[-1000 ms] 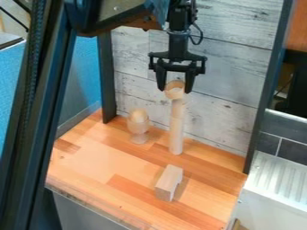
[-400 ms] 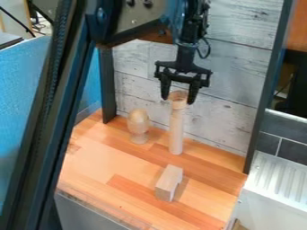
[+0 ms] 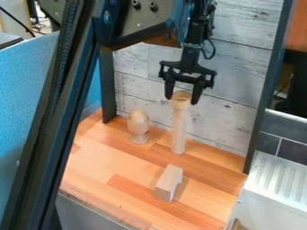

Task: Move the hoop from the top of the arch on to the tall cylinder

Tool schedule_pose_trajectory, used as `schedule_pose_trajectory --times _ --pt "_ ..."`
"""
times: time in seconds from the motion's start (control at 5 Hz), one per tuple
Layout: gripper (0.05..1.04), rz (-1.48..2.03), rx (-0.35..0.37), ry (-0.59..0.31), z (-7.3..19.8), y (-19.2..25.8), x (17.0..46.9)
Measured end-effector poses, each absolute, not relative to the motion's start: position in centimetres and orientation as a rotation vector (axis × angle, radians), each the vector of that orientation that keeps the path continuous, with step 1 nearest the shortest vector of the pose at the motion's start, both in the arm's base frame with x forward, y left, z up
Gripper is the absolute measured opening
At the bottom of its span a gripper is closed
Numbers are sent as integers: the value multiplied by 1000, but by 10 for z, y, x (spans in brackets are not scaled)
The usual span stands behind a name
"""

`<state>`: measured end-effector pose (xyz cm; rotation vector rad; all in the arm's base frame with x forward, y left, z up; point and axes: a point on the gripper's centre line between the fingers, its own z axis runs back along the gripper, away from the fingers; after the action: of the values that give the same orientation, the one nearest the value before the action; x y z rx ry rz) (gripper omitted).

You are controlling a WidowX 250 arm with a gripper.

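One hoop [image 3: 182, 103] tops one tall cylinder [image 3: 178, 132], twelve o'clock from one arch [image 3: 168, 183]; one goblet [image 3: 138, 128] stands at eleven. One gripper [image 3: 182, 100] points down, jaws part-open, at the hoop.

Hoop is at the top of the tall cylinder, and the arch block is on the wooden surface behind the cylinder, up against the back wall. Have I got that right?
Not quite: the camera view shows the arch block in front of the tall cylinder, away from the back wall. The hoop is at the top of the cylinder.
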<state>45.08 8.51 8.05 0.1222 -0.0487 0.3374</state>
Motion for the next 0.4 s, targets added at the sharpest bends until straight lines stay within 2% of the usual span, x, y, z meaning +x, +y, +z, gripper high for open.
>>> schedule_pose_trajectory --times 0.2,0.4 --pt "822 338 123 -61 81 86 453" --pt "1007 353 133 -69 79 87 453"
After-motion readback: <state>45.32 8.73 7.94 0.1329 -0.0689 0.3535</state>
